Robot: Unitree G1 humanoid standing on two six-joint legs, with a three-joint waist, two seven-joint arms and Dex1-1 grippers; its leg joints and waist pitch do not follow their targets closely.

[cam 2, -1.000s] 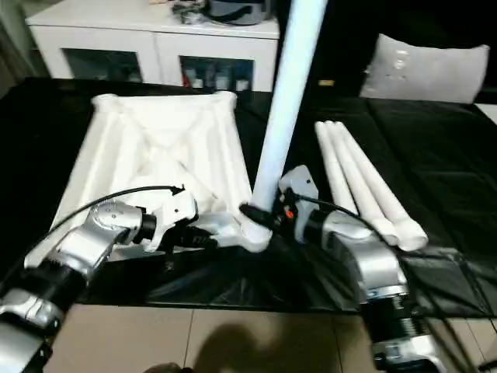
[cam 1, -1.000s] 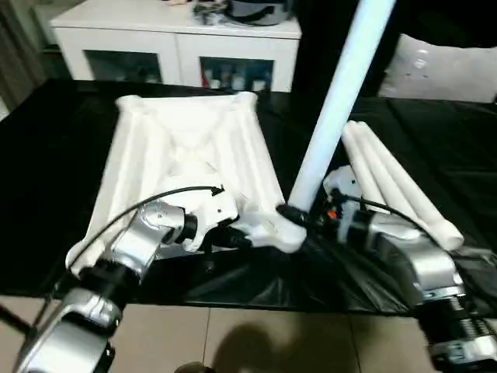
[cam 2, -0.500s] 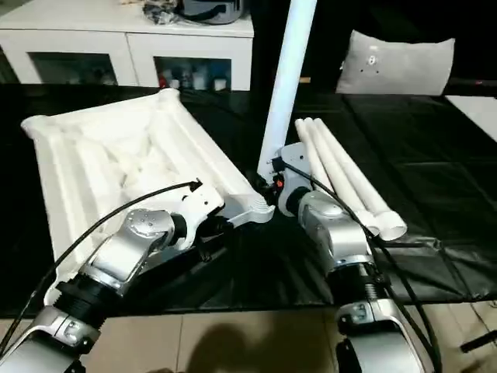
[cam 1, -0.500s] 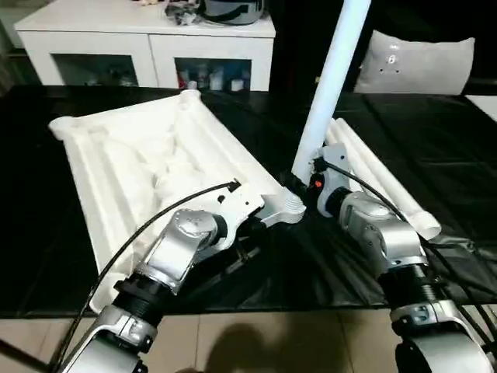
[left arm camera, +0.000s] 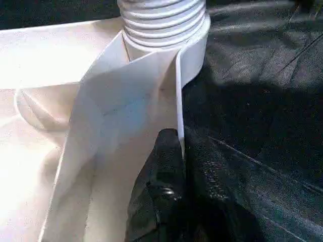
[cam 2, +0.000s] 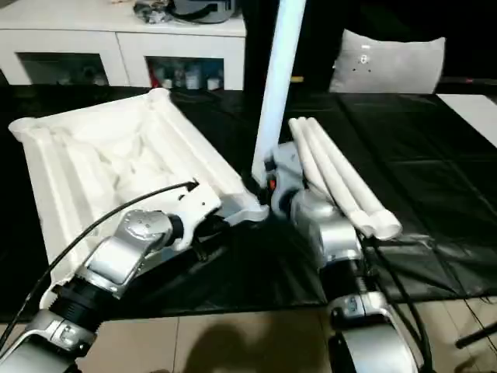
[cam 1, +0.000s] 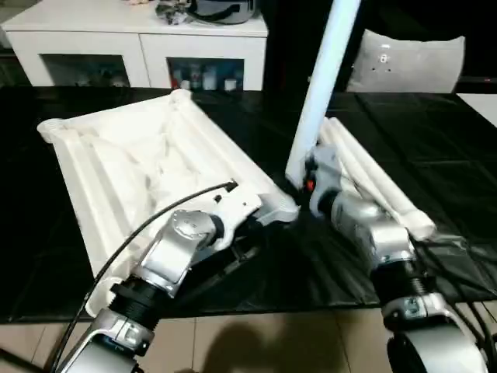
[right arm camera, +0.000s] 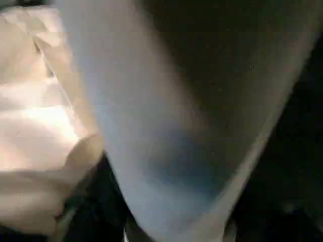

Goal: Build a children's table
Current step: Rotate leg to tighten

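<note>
The children's table top (cam 1: 140,163) lies upside down on the black surface, ribbed underside up. One white leg (cam 1: 318,85) is held upright beside the top's near right corner, clear of it; the left wrist view shows the corner's own bare screw threads (left arm camera: 164,20). My left gripper (cam 1: 252,225) is shut on the top's thin rim beside that corner, a black finger (left arm camera: 161,191) pressed against the wall. At the foot of the upright leg sits my right gripper (cam 1: 304,183), and the leg (right arm camera: 166,126) looms close in its wrist view. Three more legs (cam 1: 373,183) lie side by side to the right.
A white cabinet (cam 1: 140,47) with glass doors stands behind the black-covered surface (cam 1: 443,132). A grey cushion (cam 1: 404,66) leans at the back right. The surface's front edge runs just under my forearms, with tiled floor (cam 1: 256,342) below.
The table top has swung about its near right corner, far end going left, with my left gripper on its rim. The view has shifted too. My right gripper stays at the leg's foot.
</note>
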